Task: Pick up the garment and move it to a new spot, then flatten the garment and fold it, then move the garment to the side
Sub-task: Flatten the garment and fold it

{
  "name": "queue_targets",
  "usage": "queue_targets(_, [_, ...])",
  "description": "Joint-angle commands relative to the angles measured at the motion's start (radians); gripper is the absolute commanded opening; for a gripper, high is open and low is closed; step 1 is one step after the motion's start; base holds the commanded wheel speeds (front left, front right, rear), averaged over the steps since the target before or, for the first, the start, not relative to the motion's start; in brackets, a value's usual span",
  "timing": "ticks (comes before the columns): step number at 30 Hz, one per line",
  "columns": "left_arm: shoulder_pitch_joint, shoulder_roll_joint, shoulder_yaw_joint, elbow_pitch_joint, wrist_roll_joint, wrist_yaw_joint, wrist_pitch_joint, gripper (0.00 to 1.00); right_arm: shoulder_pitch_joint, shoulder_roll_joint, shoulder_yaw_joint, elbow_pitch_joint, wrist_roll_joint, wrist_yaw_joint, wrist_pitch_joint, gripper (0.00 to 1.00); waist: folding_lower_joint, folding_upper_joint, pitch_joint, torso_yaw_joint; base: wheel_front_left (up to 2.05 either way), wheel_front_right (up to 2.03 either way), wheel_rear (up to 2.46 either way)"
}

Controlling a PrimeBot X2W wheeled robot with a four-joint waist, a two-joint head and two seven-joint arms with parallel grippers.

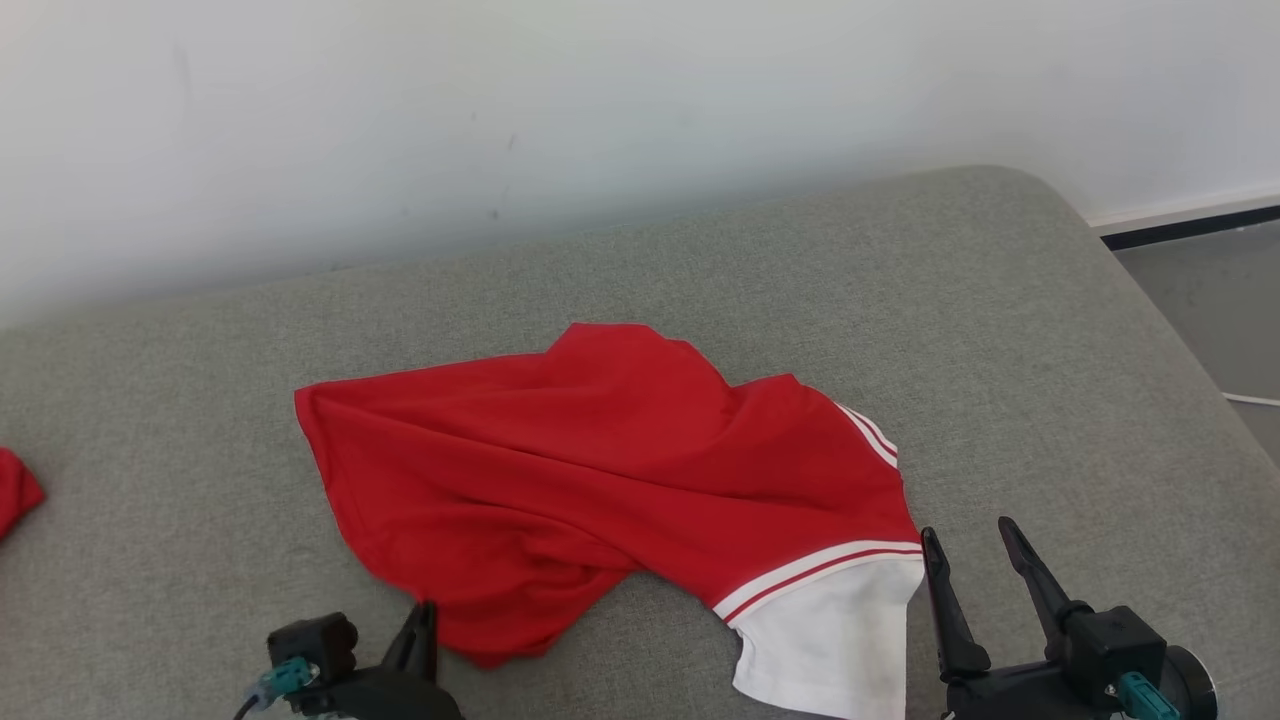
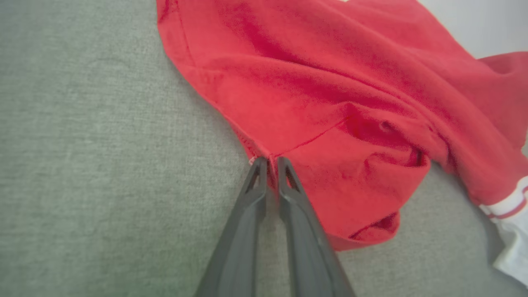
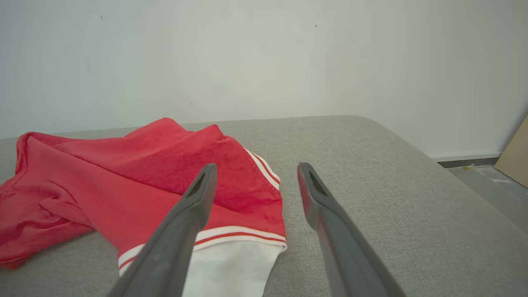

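your left pincer (image 2: 271,161) gripped the red shirt (image 2: 330,95) at its hem; your right pincer (image 1: 968,531) stood open beside the white sleeve (image 1: 830,640).

The garment (image 1: 600,450) is bright red. A plain white panel (image 1: 830,630) at its near right corner is set off by a band of white and red stripes (image 1: 810,572), and a second striped band (image 1: 870,430) edges its right side. The cushion (image 1: 1000,330) under the garment is a flecked grey weave. Behind the garment the wall (image 1: 500,100) is off-white. To its far right are a black skirting strip (image 1: 1190,228) and a grey floor (image 1: 1210,300). The left gripper (image 1: 425,625) and right gripper (image 1: 968,535), just beside the garment, are dark grey and black with teal plugs (image 1: 1135,690). Far left of the garment is another red cloth (image 1: 15,490).
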Motion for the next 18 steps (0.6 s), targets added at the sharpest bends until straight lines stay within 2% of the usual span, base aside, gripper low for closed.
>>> queue_targets(1, [-0.013, 0.001, 0.010, -0.003, -0.009, -0.006, -0.016, 0.00, 0.004, 0.000, -0.003, -0.003, 0.003, 0.000, 0.003, 1.00, 0.0000, 0.0000, -0.001, 0.000, 0.00, 0.00, 0.00])
queue_targets(3, [-0.017, 0.000, 0.025, -0.020, -0.023, -0.025, -0.058, 0.00, 0.007, 0.000, -0.005, -0.006, 0.002, 0.000, 0.005, 1.00, 0.0000, 0.0000, -0.003, 0.002, 0.00, 0.00, 0.00])
queue_targets(5, [-0.024, 0.000, 0.051, -0.057, -0.048, -0.062, -0.092, 0.00, 0.008, 0.000, -0.009, -0.007, 0.000, 0.000, 0.003, 1.00, 0.0000, 0.0000, -0.006, 0.006, 0.00, 0.00, 0.00])
queue_targets(10, [-0.016, 0.003, 0.121, -0.216, -0.090, -0.139, -0.115, 0.00, 0.013, 0.000, -0.012, -0.006, 0.000, 0.000, 0.001, 1.00, 0.0000, 0.0000, -0.017, 0.023, 0.00, 0.00, 0.00])
queue_targets(13, [0.010, -0.006, 0.164, -0.327, -0.137, -0.153, -0.114, 0.00, 0.014, 0.000, -0.006, -0.008, 0.005, 0.000, 0.002, 1.00, 0.0000, 0.0000, -0.022, 0.031, 0.00, 0.00, 0.00])
queue_targets(15, [0.014, -0.005, 0.149, -0.400, -0.177, -0.155, -0.114, 0.00, 0.012, 0.000, -0.004, -0.006, 0.007, 0.000, 0.002, 1.00, 0.0000, 0.0000, -0.025, 0.034, 0.00, 0.00, 0.00])
queue_targets(18, [0.043, 0.052, 0.112, -0.437, -0.198, -0.152, -0.114, 0.00, 0.006, 0.000, -0.003, -0.003, 0.007, 0.000, 0.000, 1.00, 0.0000, 0.0000, -0.028, 0.038, 0.00, 0.00, 0.00])
